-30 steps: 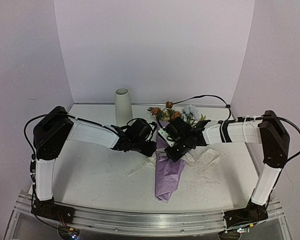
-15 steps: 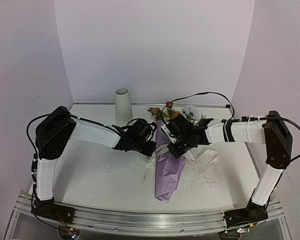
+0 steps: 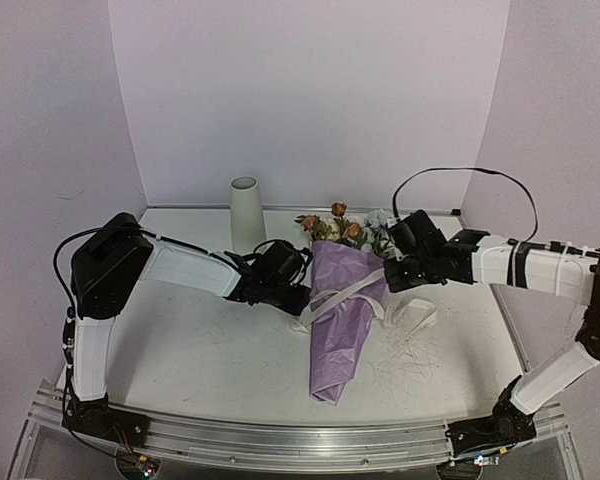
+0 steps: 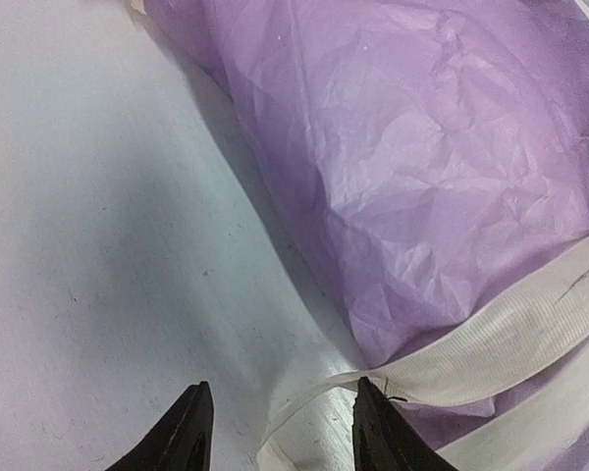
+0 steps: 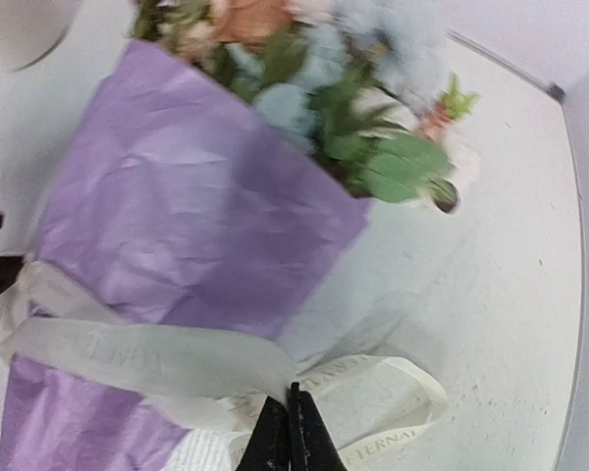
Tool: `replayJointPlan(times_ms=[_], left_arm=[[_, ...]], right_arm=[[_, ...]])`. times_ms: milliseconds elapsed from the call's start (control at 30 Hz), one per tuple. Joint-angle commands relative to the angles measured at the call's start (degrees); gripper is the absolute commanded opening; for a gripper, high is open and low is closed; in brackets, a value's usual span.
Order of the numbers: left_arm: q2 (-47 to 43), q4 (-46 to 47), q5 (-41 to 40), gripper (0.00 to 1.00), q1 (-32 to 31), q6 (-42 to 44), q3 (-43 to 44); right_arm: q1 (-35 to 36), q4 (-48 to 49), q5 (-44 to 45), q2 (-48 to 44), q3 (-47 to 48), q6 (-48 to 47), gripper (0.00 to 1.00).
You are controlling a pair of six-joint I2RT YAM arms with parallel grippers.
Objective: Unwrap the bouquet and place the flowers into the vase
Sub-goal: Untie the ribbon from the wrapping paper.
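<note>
As my right pincer (image 5: 293, 432) clenches the ribbon (image 5: 137, 358), the bouquet (image 3: 342, 310) lies just left of it, lengthwise, with my left pincer (image 4: 282, 404) released beyond.

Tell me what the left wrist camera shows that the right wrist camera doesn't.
Only left wrist: nothing of its own. Only right wrist: the flowers, an edge of the vase, and the right hand shut on the ribbon. Both: the left hand's open fingertips near the cream ribbon, the purple paper wrap, the ribbon and the white table.
</note>
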Motion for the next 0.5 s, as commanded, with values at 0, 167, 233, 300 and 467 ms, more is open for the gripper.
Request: replayJointPlan(times_ms=[0,167,233,300,467], left_arm=[[-3.60,0.24,0.46,0.50,0.21,0.26,-0.55],[-5.58,0.27,1.15,0.52,-0.29,2.89,0.19],[-5.74,0.13,1.32,0.53,-0.65,4.23,1.57],[-5.64,-0.06,1.58,0.54,-1.15,5.66,3.15],[-4.23,-0.86,2.90,0.55,-2.52,8.18,7.73]], right_arm=[[-8.06,-2.32,0.76,-7.26,-6.45,10.52,0.00],[-13.31,-2.21,-4.52,-11.23,-13.00,19.13,0.00],[-13.97,-1.38,-7.74,-11.20,-14.41,19.44,0.00],[-14.02,-0.64,-10.18,-10.98,-14.96,18.22,0.09],[-14.05,0.45,-11.33,-13.99,-15.35,14.36,0.43]])
